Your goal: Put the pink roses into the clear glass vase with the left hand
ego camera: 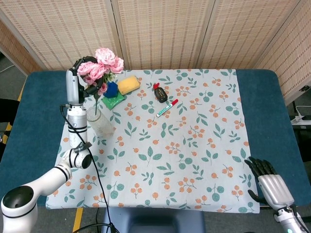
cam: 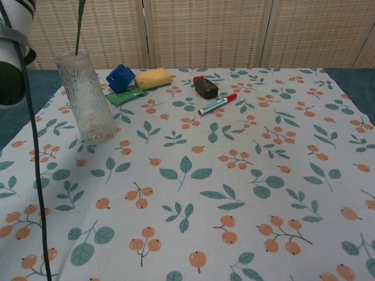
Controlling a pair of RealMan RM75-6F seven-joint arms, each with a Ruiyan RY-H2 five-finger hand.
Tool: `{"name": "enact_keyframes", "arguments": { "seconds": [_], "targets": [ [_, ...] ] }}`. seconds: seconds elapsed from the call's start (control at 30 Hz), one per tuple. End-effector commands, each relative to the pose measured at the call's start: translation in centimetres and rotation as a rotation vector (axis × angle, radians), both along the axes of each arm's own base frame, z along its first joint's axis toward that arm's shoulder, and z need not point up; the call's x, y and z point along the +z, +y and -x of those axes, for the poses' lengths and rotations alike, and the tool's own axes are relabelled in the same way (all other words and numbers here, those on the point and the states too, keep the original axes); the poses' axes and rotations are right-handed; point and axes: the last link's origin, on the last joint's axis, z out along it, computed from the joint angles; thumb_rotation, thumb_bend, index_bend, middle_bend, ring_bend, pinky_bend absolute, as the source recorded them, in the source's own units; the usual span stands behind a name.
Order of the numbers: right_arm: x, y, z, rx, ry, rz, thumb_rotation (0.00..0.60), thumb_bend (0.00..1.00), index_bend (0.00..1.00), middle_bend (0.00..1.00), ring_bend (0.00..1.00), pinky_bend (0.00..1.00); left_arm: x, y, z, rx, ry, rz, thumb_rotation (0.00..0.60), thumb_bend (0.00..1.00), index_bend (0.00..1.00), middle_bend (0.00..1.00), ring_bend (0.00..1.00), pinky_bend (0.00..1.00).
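Note:
My left hand (ego camera: pixel 83 81) grips the bunch of pink roses (ego camera: pixel 101 65) high over the table's left side. The green stem (cam: pixel 78 26) hangs down to the mouth of the clear glass vase (cam: pixel 87 96), which stands upright on the floral cloth; in the head view the vase (ego camera: pixel 99 122) is right under the flowers. Whether the stem tip is inside the rim I cannot tell. My right hand (ego camera: pixel 272 187) hovers at the table's near right corner with its fingers spread, holding nothing.
Behind the vase lie a blue toy block (cam: pixel 120 77), a green packet (cam: pixel 123 96) and a yellow sponge (cam: pixel 153 78). A dark small bottle (cam: pixel 205 87) and a red-capped marker (cam: pixel 217 104) lie mid-back. Left forearm (cam: pixel 13 52) and its cable (cam: pixel 36 170) hang at the left edge.

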Motion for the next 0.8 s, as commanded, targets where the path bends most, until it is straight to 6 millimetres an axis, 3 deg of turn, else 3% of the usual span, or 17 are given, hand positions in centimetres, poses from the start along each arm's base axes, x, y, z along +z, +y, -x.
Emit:
{"name": "enact_keyframes", "arguments": {
  "seconds": [0.03, 0.27, 0.57, 0.73, 0.8],
  "targets": [
    [-0.1, 0.0, 0.0, -0.002, 0.001, -0.004, 0.6, 0.21, 0.0, 0.0, 0.0, 0.0, -0.7, 0.1, 0.7, 0.008, 0.041, 0.001, 0.6, 0.66, 0.56, 0.69, 0.66, 0.38],
    [-0.2, 0.1, -0.1, -0.001, -0.006, -0.016, 0.6, 0.21, 0.0, 0.0, 0.0, 0.0, -1.9, 0.1, 2.2, 0.029, 0.033, 0.035, 0.6, 0.65, 0.56, 0.69, 0.66, 0.38],
    [-0.1, 0.3, -0.2, 0.004, -0.012, -0.02, 0.6, 0.21, 0.0, 0.0, 0.0, 0.0, -3.5, -1.4, 4.1, 0.036, 0.059, 0.051, 0.6, 0.51, 0.51, 0.65, 0.6, 0.29],
    [0.0, 0.5, -0.4, 0.011, -0.018, -0.023, 0.6, 0.21, 0.0, 0.0, 0.0, 0.0, -3.8, -2.3, 5.2, 0.033, 0.066, 0.054, 0.6, 0.45, 0.41, 0.55, 0.49, 0.25],
    [0.0, 0.5, -0.4, 0.015, -0.021, -0.023, 0.6, 0.21, 0.0, 0.0, 0.0, 0.0, -3.9, -2.8, 5.6, 0.036, 0.082, 0.054, 0.6, 0.44, 0.34, 0.47, 0.41, 0.22]
  ]
}}
